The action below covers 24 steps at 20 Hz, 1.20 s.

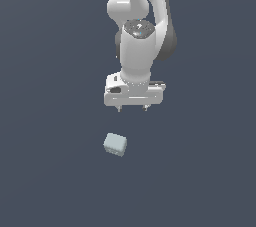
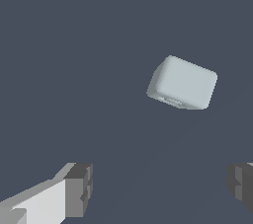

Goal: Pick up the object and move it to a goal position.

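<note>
My gripper [image 1: 132, 108] is spread wide and holds nothing. Both fingers [image 2: 79, 189] are far apart with only bare floor [image 1: 50, 171] between them. The block [image 1: 115, 144] sits on the floor, apart from my gripper, a bit toward the exterior view's left of it. It is turned a little.

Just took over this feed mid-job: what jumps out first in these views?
The white arm dominates the exterior view, hanging down from the top edge with its pincer open and empty. Below it, slightly toward the exterior view's left, the small pale grey-blue block sits alone on the dark surface, apart from the pincer. In the wrist view the block lies ahead of the spread fingers.
</note>
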{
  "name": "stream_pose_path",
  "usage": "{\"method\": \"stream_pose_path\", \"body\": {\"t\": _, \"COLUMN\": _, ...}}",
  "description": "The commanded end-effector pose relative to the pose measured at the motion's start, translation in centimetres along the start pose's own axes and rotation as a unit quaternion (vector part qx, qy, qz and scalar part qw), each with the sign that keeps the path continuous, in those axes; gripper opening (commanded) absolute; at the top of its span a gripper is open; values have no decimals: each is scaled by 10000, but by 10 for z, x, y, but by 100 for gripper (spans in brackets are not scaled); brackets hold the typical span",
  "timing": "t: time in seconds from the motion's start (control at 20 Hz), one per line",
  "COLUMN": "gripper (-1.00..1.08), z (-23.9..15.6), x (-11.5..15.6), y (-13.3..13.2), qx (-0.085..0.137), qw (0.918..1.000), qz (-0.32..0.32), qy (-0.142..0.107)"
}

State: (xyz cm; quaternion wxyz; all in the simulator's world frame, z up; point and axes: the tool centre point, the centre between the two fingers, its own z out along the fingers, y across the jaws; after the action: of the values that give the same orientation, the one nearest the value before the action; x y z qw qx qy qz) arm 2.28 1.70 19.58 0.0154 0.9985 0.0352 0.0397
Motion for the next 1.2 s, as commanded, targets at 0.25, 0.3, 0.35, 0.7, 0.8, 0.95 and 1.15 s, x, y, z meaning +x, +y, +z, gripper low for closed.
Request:
{"method": "stream_pose_path", "body": {"t": 0.25, "gripper": 100, "z": 1, "x": 1, "y": 1, "qx": -5, "qw": 10000, "qz": -90, "qy": -7}}
{"method": "stream_pose_path", "body": {"t": 0.3, "gripper": 100, "z": 2, "x": 2, "y": 2, "qx": -6, "qw": 9999, "qz": -127, "qy": -10}}
{"method": "stream_pose_path", "body": {"t": 0.35, "gripper": 100, "z": 2, "x": 3, "y": 2, "qx": -6, "qw": 9999, "qz": -171, "qy": -13}}
{"method": "stream_pose_path", "body": {"t": 0.7, "gripper": 100, "z": 8, "x": 10, "y": 6, "qx": -9, "qw": 9980, "qz": -625, "qy": -48}}
{"method": "stream_pose_path", "body": {"t": 0.8, "gripper": 100, "z": 11, "x": 12, "y": 8, "qx": -9, "qw": 9967, "qz": -804, "qy": -62}}
{"method": "stream_pose_path", "body": {"t": 0.95, "gripper": 100, "z": 15, "x": 17, "y": 11, "qx": -5, "qw": 9937, "qz": -1119, "qy": -85}}
{"method": "stream_pose_path", "body": {"t": 1.15, "gripper": 100, "z": 22, "x": 24, "y": 15, "qx": 6, "qw": 9869, "qz": -1606, "qy": -121}}
